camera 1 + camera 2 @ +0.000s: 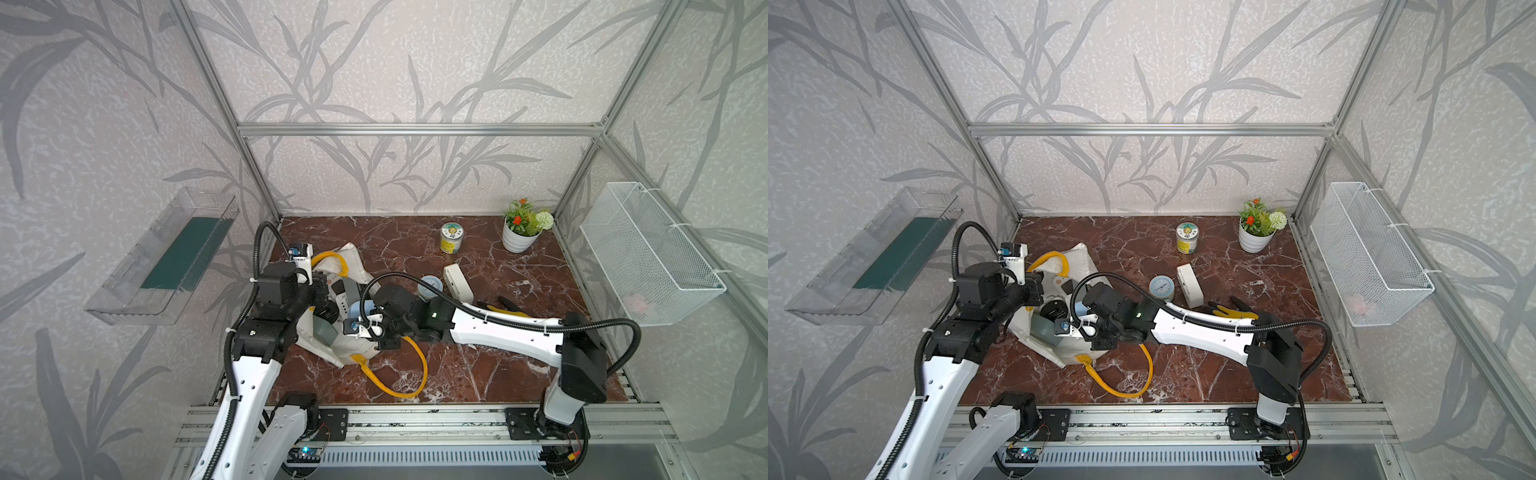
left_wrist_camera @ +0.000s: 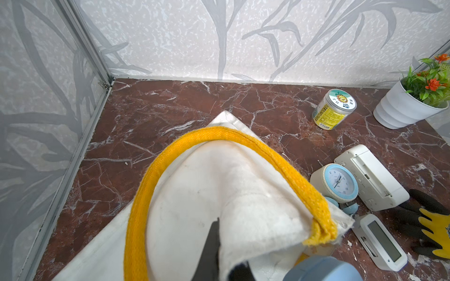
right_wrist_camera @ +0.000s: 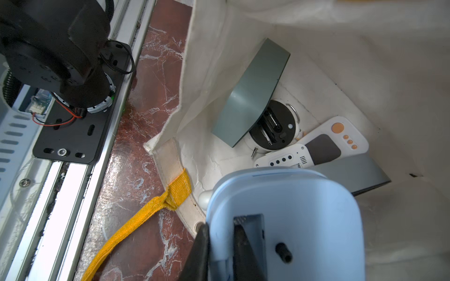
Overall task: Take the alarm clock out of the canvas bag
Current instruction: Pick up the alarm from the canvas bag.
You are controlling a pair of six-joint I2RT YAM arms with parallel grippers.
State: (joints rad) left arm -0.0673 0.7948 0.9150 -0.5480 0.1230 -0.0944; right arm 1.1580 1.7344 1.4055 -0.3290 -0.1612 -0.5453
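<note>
The off-white canvas bag (image 1: pixel 353 257) (image 1: pixel 1077 257) with yellow strap handles lies open at the left of the marble table. My left gripper (image 1: pixel 322 286) (image 2: pixel 225 245) is shut on a fold of the bag's rim (image 2: pixel 194 194), holding it up. My right gripper (image 1: pixel 353 315) (image 3: pixel 220 233) reaches into the bag's mouth. It is shut on the edge of a light blue alarm clock (image 3: pixel 304 206) (image 1: pixel 358 308), seen from its back. Deeper in the bag (image 3: pixel 365 85) lie several more clocks, among them a grey-green slab (image 3: pixel 250 97) and a round black-backed one (image 3: pixel 275 126).
On the table right of the bag lie a round blue-rimmed clock (image 1: pixel 430 286), a white box clock (image 1: pixel 457 282) and a black and yellow glove (image 1: pixel 507 305). A jar (image 1: pixel 451 237) and a potted plant (image 1: pixel 521 232) stand at the back. A wire basket (image 1: pixel 648 253) hangs on the right wall.
</note>
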